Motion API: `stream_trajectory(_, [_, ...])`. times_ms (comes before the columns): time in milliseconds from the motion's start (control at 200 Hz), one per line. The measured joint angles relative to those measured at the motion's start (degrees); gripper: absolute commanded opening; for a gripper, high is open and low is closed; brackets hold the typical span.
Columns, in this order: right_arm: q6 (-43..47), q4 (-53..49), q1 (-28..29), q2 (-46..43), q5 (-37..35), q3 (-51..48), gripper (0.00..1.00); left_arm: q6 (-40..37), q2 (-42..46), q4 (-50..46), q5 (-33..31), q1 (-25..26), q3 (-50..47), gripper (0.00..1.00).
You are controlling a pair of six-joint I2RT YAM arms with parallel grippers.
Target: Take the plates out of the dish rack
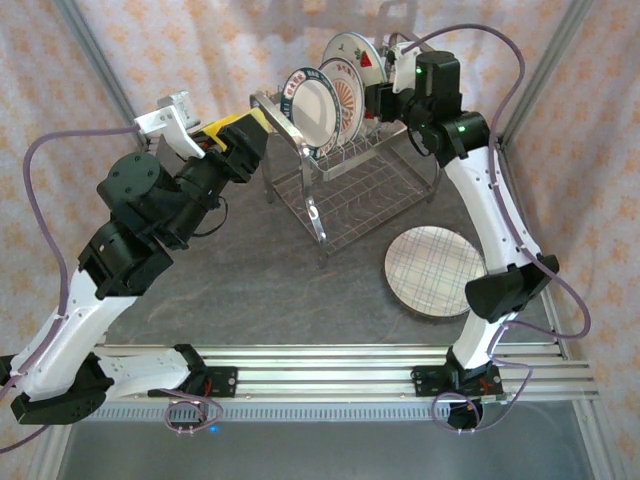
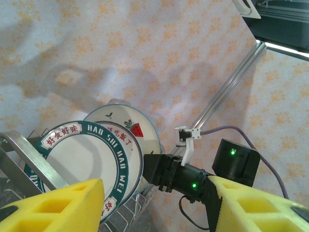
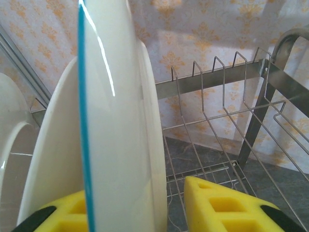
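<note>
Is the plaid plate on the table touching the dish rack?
Apart. The top view shows bare table between the plaid plate and the dish rack.

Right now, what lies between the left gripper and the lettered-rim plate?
A shiny end bar of the dish rack crosses in front of the lettered-rim plate, just ahead of the left gripper. The left wrist view shows it clearly.

Dark grey mottled bench (image 1: 250, 290). Wire dish rack (image 1: 350, 190) stands on it toward the back, centre-right. One plaid-lined plate (image 1: 435, 270) lies flat on it, just right-front of rack, apart from it.
</note>
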State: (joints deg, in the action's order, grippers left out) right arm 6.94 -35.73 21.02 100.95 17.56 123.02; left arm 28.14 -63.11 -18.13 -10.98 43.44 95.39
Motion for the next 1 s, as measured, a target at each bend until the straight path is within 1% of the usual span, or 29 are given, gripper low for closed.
stream_trajectory(175, [-0.31, -0.92, 0.94, 0.26, -0.68, 1.51, 0.27, -0.2, 0.42, 1.27, 0.0, 0.0, -1.42, 0.6])
stream_trajectory(285, [-0.57, -1.11, 1.14, 0.26, -1.6, 1.92, 0.23, -0.2, 0.42, 1.64, 0.0, 0.0, -1.44, 0.61])
stream_trajectory(475, [-0.7, -1.95, 1.33, 0.72, -4.31, 2.93, 0.12, -0.17, 0.44, 2.14, 0.0, 0.0, -1.44, 0.61])
stream_trajectory(616, [-0.66, -2.78, 2.01, 0.92, -6.56, 3.61, 0.06, -0.17, 0.63, 2.14, 0.02, 0.0, -1.44, 0.61])
stream_trajectory(701, [-0.66, -2.91, 2.34, 1.01, -7.37, 3.78, 0.0, -0.15, 0.81, 2.14, 0.02, 0.0, -1.44, 0.61])
stream_trajectory(996, [0.98, -5.49, 5.05, 2.84, -13.11, 7.96, 0.0, -0.15, 1.03, 2.38, 0.02, 0.0, -2.1, 0.61])
